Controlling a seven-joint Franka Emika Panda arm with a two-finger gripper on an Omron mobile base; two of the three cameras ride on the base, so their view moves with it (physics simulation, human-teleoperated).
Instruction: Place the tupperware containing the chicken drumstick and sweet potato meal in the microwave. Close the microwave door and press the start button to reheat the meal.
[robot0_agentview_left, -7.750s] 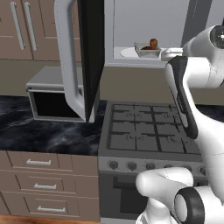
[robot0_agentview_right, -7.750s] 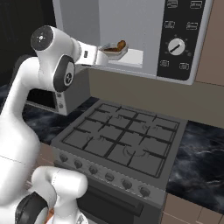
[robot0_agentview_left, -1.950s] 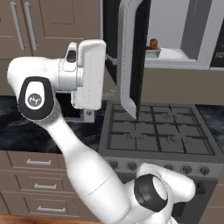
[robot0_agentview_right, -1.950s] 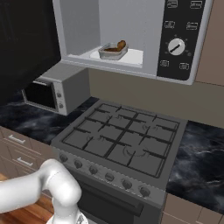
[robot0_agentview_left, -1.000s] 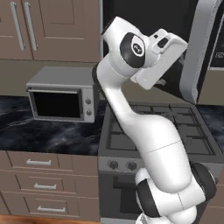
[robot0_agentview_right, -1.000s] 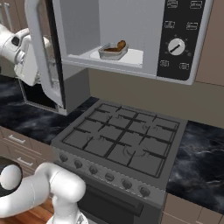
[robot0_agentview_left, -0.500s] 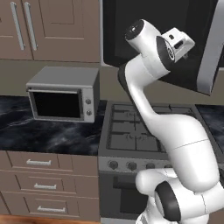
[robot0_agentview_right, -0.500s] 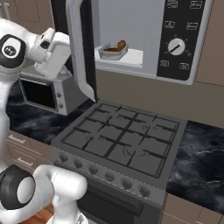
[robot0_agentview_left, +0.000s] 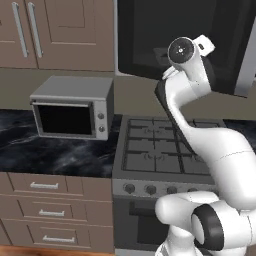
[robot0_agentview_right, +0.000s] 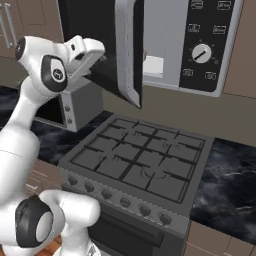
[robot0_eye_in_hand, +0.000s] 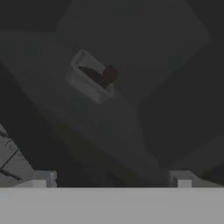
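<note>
One clear pale plastic tupperware (robot0_eye_in_hand: 89, 81) holding a reddish-brown chicken drumstick (robot0_eye_in_hand: 108, 74) is seen dimly through the black microwave door (robot0_agentview_right: 102, 45), partly swung toward the silver-trimmed microwave (robot0_agentview_right: 200, 45). The jaws are pressed near the door; whether apart cannot be told.

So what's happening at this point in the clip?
The arm is at the microwave door, with its hand in front of the dark panel, swinging it toward the microwave. The door is partly closed, its silver handle standing out over the stove. The tupperware already sits inside the cavity, seen dimly through the door glass in the hand view, with the chicken drumstick in it. The gripper holds nothing, its tips apart. The start button is not yet pressed.
</note>
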